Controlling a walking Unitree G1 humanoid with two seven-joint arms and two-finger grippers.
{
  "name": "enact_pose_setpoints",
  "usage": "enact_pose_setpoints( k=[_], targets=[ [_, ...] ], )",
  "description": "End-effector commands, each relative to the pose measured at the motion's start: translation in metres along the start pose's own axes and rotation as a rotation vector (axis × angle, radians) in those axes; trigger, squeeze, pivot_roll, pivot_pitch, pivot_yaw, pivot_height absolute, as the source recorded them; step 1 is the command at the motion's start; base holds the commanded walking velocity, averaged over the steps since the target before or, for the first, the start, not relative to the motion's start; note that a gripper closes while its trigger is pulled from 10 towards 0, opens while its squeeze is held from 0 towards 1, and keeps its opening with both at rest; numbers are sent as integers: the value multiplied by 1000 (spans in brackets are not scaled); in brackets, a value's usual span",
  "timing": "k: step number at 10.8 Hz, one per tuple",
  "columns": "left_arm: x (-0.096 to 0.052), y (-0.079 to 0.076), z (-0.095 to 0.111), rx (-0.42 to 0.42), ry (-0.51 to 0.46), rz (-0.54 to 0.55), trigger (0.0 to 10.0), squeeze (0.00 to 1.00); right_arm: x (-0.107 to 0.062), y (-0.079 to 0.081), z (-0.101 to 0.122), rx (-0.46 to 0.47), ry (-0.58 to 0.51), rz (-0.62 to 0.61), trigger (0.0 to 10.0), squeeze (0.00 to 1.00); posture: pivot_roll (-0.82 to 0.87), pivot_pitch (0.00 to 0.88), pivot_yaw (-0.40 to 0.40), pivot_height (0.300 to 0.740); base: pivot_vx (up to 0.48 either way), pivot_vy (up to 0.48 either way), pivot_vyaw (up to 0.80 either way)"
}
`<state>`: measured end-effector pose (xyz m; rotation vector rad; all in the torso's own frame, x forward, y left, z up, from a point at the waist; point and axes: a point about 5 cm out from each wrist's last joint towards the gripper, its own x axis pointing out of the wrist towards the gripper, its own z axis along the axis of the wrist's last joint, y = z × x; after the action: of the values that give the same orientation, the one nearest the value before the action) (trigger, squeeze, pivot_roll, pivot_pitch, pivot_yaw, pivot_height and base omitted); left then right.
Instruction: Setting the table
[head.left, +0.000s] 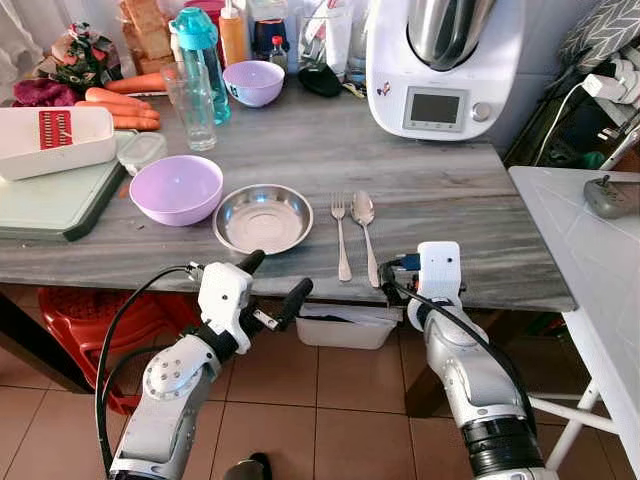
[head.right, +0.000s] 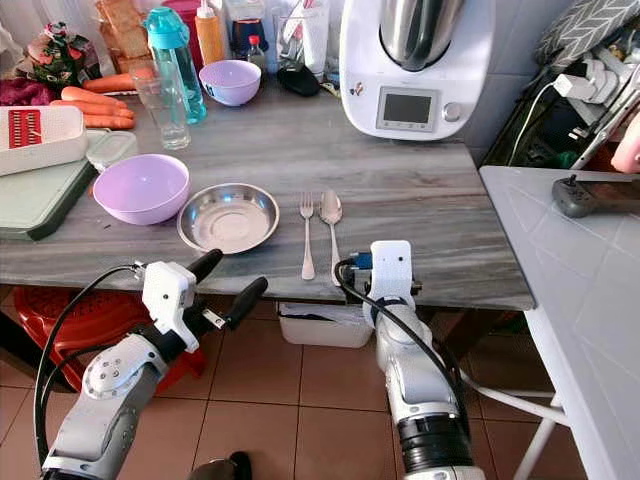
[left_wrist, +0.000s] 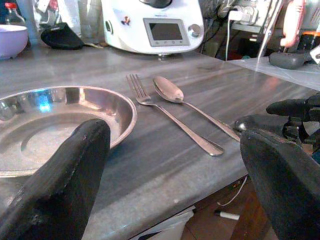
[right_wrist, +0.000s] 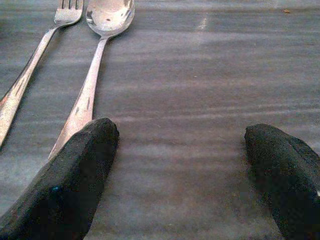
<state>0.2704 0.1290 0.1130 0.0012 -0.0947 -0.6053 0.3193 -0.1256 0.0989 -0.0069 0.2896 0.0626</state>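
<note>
On the grey wooden table a steel plate lies near the front edge. A fork and a spoon lie side by side just right of it. A large purple bowl stands to the plate's left. My left gripper is open and empty, hanging just off the table's front edge before the plate. My right gripper is open low over the tabletop at the front edge. One of its fingers sits by the end of the spoon's handle, holding nothing.
A white kitchen machine stands at the back right. A small purple bowl, a glass, a teal bottle and carrots crowd the back left. A cutting board lies left. A white side table stands right.
</note>
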Motion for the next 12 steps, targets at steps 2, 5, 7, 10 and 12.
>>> enact_pose_setpoints(
  k=[2, 5, 7, 10, 12],
  targets=[
    [1, -1, -1, 5, 5, -10, 10000, 0, 2, 7, 0, 5, 4, 32, 10000, 0, 93, 91, -22, 740, 0, 0, 0],
    [2, -2, -1, 4, 3, -11, 10000, 0, 1, 4, 0, 11, -1, 26, 10000, 0, 93, 91, -22, 740, 0, 0, 0],
    [2, -2, 0, 4, 1, -10, 10000, 0, 0, 2, 4, 0, -15, 18, 10000, 0, 91, 91, -22, 740, 0, 0, 0],
    [2, -1, 1, 7, -6, -7, 10000, 0, -15, -11, 17, -3, -77, -25, 10000, 0, 90, 88, -22, 740, 0, 0, 0],
    [4, 0, 4, 9, -17, -8, 10000, 0, -32, -16, 31, -33, -161, -45, 10000, 0, 85, 84, -20, 740, 0, 0, 0]
  ],
)
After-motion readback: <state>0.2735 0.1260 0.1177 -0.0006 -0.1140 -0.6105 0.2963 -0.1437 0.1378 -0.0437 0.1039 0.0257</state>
